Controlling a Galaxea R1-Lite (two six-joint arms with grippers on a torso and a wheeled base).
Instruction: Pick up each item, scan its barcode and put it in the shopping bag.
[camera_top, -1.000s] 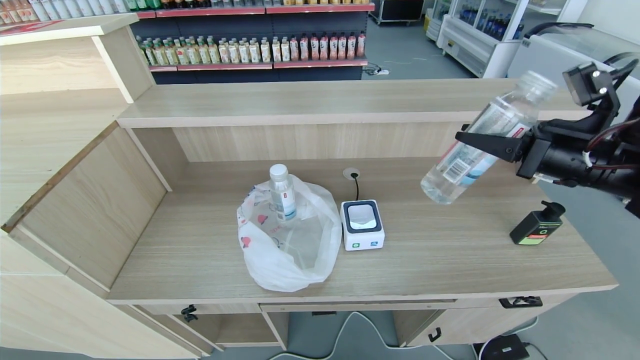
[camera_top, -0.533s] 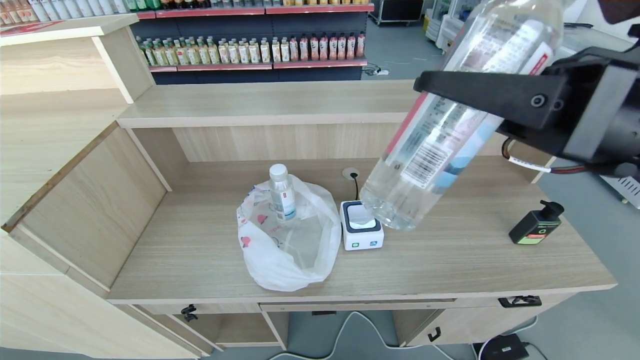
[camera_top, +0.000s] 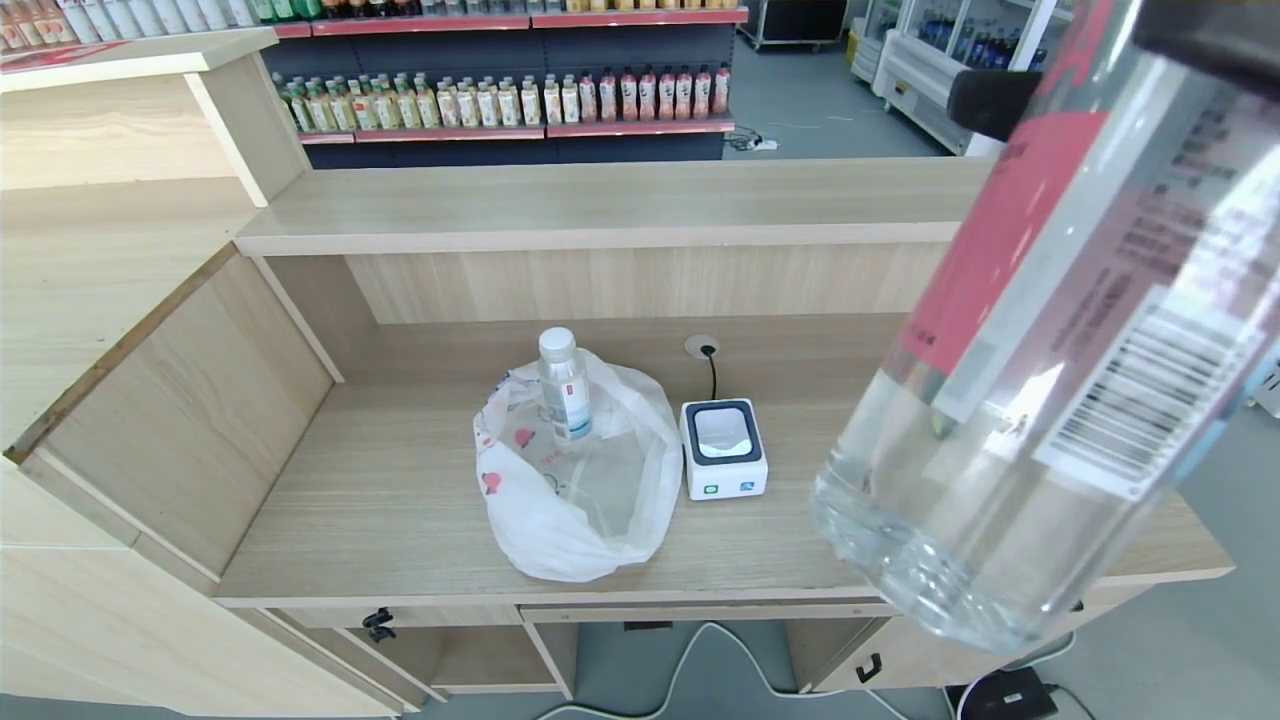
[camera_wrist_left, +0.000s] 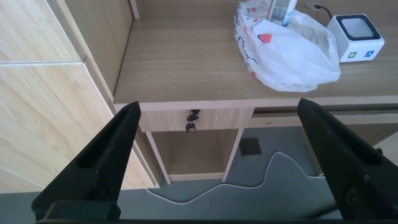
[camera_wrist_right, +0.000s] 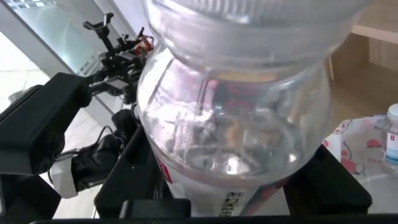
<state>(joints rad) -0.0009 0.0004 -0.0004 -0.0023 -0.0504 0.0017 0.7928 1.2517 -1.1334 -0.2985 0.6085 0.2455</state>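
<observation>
- My R gripper (camera_wrist_right: 230, 186) clamped on water bottle (camera_top: 1050, 380), tilted, raised to right of scanner (camera_top: 724, 448).
- My L gripper (camera_wrist_left: 217, 168) spread wide, empty.
- Shopping bag (camera_top: 575, 480) just left of scanner, w/ 2nd bottle (camera_top: 563, 395) upright inside.

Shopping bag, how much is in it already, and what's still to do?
Done: one small bottle stands in the shopping bag. In hand: the right gripper holds a big clear bottle in the air, away from the scanner. Left: scan it, then bag it.
</observation>
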